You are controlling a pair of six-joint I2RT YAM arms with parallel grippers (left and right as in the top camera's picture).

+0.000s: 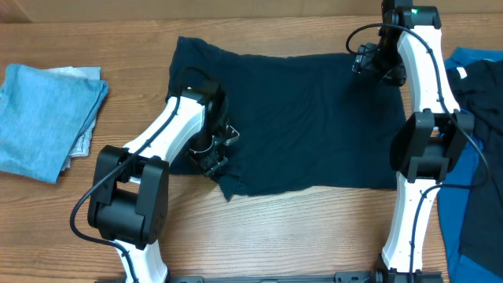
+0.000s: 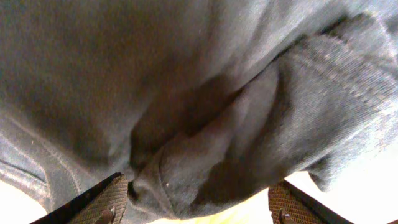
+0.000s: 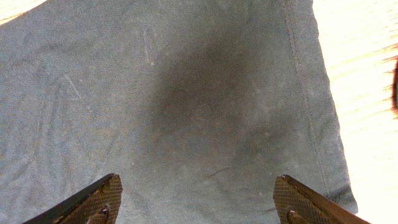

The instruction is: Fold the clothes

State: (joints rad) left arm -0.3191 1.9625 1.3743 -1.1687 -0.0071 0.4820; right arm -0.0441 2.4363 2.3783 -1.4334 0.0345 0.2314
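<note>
A dark navy garment (image 1: 306, 118) lies spread flat over the middle of the table. My left gripper (image 1: 215, 154) is low at its near left edge. In the left wrist view a bunched fold of the navy cloth (image 2: 205, 168) sits between the jaws of the left gripper (image 2: 199, 190), which stand wide apart. The left pad (image 2: 106, 199) touches the cloth and a gap shows beside the right pad (image 2: 289, 202). My right gripper (image 1: 366, 61) hovers over the garment's far right corner. Its jaws are wide open above flat fabric (image 3: 186, 93) near the hemmed edge, as the right gripper (image 3: 198, 186) shows.
A folded light blue cloth (image 1: 39, 118) with a pale grey piece (image 1: 85, 140) under it lies at the far left. A royal blue garment (image 1: 475, 56) and another dark one (image 1: 481, 106) lie at the right edge. Bare wooden table (image 1: 299, 228) runs along the front.
</note>
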